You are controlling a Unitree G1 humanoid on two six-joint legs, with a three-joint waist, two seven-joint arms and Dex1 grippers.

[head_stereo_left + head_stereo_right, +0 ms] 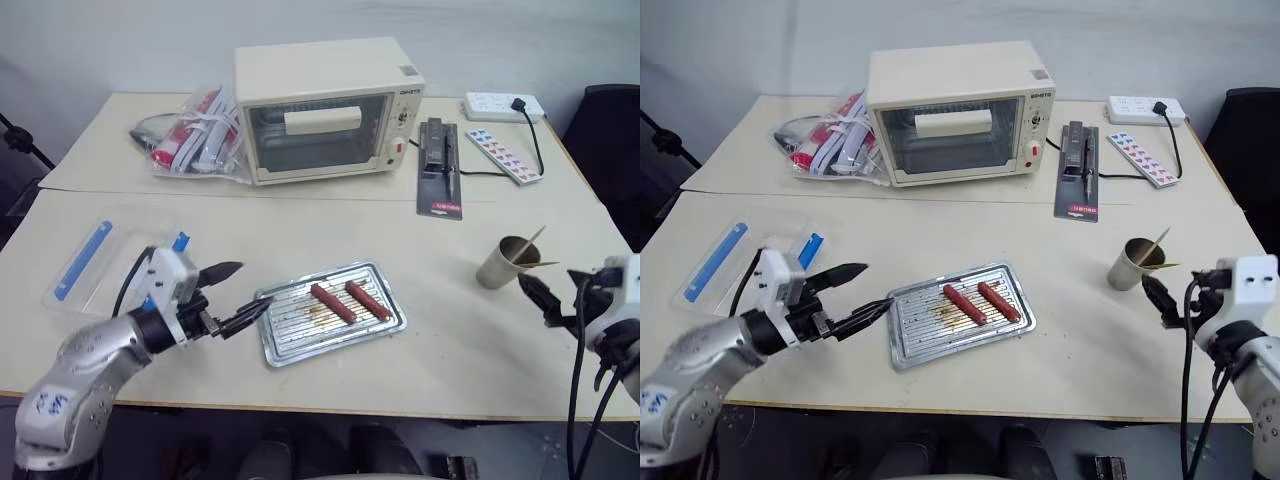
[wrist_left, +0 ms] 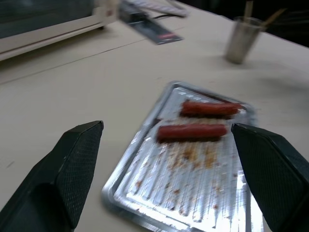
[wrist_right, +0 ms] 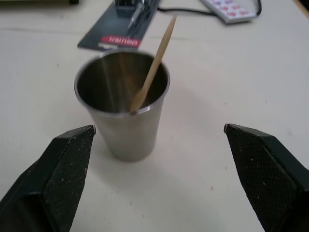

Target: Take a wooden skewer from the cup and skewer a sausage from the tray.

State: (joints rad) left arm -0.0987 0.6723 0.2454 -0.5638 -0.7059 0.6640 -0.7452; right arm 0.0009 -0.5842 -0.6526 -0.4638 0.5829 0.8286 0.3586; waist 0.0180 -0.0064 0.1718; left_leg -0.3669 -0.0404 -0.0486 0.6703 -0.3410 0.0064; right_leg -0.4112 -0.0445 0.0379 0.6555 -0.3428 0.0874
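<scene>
Your right gripper (image 3: 159, 174) stands wide open facing the cup (image 3: 122, 108) near the table's right edge, so pinch the thin, light, breakable skewer (image 3: 153, 71) at its upper part, while the left gripper (image 1: 232, 295), also wide, waits beside the tray (image 1: 290, 345).

Two sausages (image 1: 332, 303) (image 1: 368, 299) lie in one tray (image 1: 283, 345). One cup (image 1: 498, 266) at the right of the frame holds skewers (image 3: 153, 71); two seem to stick out, though the exact count is hard to tell. At the top stand one oven (image 1: 325, 108), one power strip (image 1: 503, 105) and one dark card (image 1: 440, 170). One clear box (image 1: 92, 262) with two blue strips lies at the left.
</scene>
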